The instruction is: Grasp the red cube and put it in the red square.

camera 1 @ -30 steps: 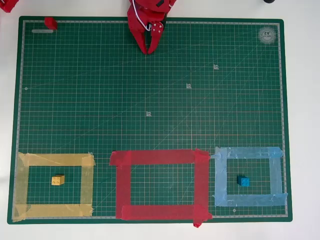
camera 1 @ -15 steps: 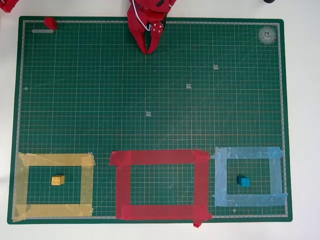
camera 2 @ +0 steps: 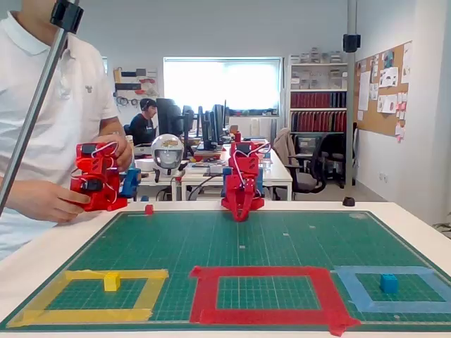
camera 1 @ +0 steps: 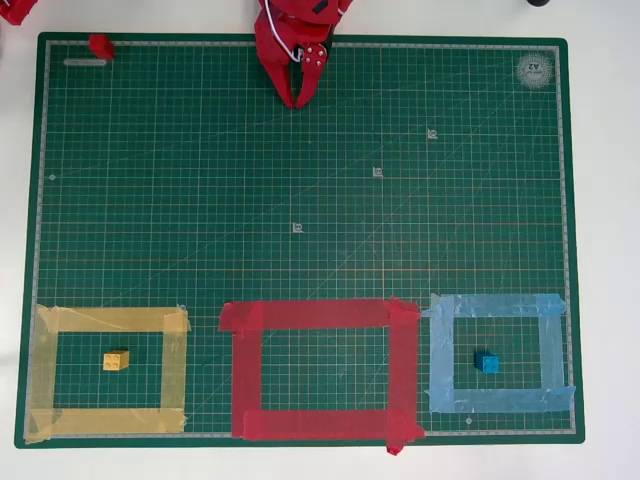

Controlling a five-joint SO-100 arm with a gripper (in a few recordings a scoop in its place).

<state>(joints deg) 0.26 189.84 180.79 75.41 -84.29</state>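
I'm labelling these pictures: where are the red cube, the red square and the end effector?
red cube (camera 1: 100,45): overhead view, top face.
red square (camera 1: 318,314): overhead view, upper tape strip.
end effector (camera 1: 297,101): overhead view, between its fingertips.

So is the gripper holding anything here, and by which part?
Nothing held. The gripper hangs shut and empty at the mat's far edge; the red cube sits apart at the corner.

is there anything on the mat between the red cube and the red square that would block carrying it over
Nothing visible. The red cube sits at the mat's far left corner in the overhead view; the green mat between it and the red square is bare. The pincer hangs beside that path, not across it.
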